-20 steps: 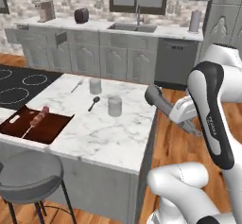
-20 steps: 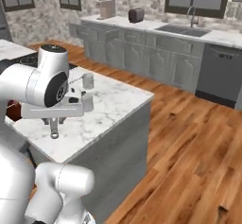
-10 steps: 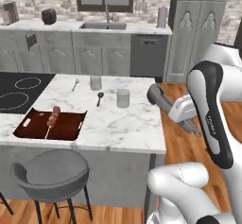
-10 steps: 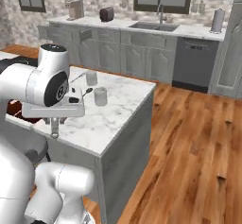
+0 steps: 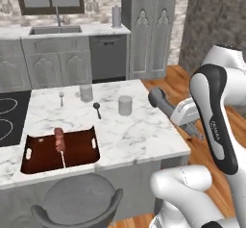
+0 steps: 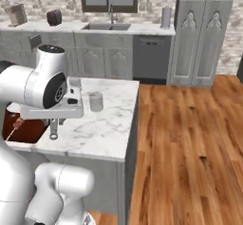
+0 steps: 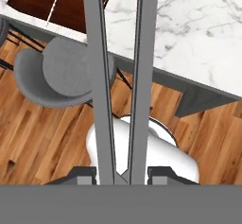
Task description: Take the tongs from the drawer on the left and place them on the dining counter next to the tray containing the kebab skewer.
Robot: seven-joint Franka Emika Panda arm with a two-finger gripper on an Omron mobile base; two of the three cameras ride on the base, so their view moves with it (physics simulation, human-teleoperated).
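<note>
Fetch done: fingers (image 7: 121, 175) clenched on tongs (image 7: 120, 76), carried beside dining counter worktop (image 5: 144, 131), off its edge. Left: set them next to tray (image 5: 77, 150) with kebab skewer (image 5: 60, 143)

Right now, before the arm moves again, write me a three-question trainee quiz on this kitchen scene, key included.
1. True or false: the gripper is shut on the tongs.
2. What lies in the dark reddish-brown tray? A) a fork B) a kebab skewer C) a cup
3. Fill in: in the hand view, under the edge of the dining counter, a grey ____ stands on the wood floor.

Key: 1 true; 2 B; 3 stool.
</note>
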